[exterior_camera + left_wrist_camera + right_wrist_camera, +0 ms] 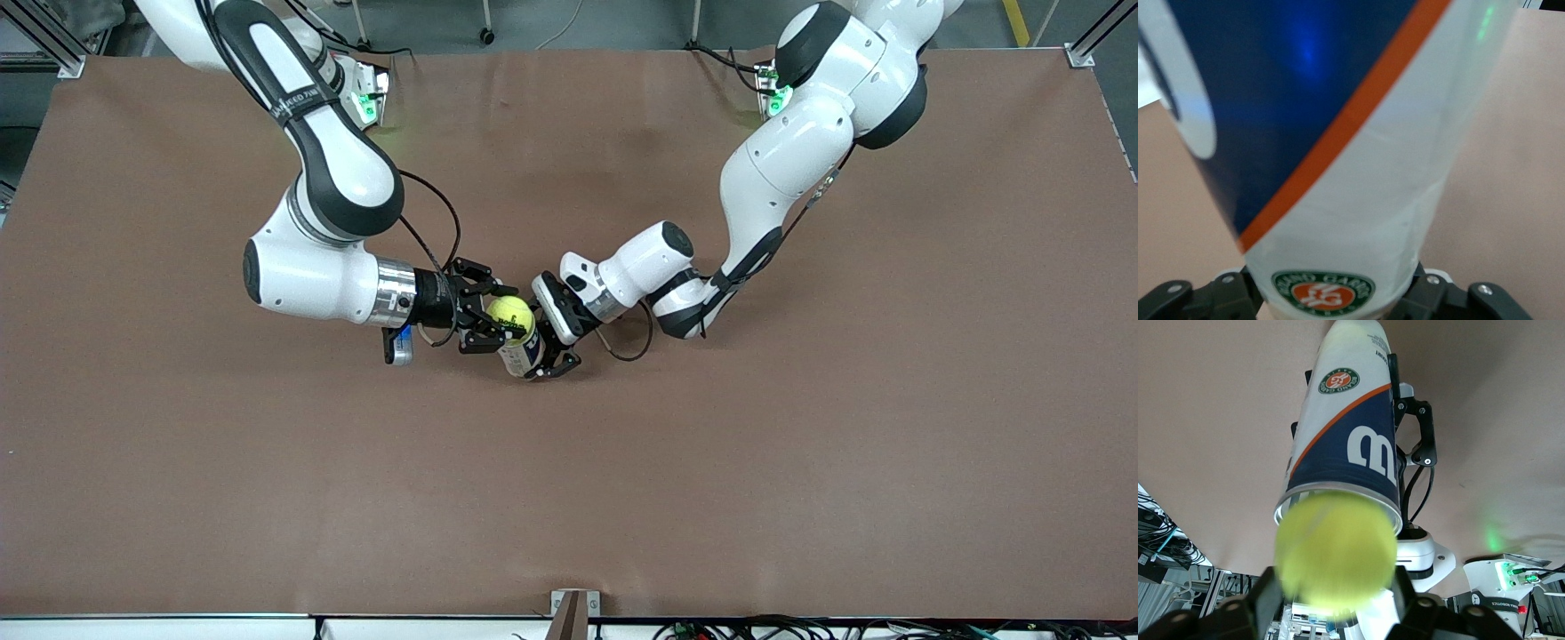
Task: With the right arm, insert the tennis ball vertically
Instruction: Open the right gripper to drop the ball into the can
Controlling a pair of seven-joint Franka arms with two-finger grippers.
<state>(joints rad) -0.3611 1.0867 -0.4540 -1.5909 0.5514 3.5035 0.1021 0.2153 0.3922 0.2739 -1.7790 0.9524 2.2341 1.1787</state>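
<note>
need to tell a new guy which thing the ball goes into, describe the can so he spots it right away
Look to the middle of the brown table, where the two arms' hands meet. The left gripper clamps a tall tube can there, and the right gripper holds the yellow tennis ball at its open mouth. It is the only container: white and navy with an orange stripe and a round green-and-orange logo.
</note>
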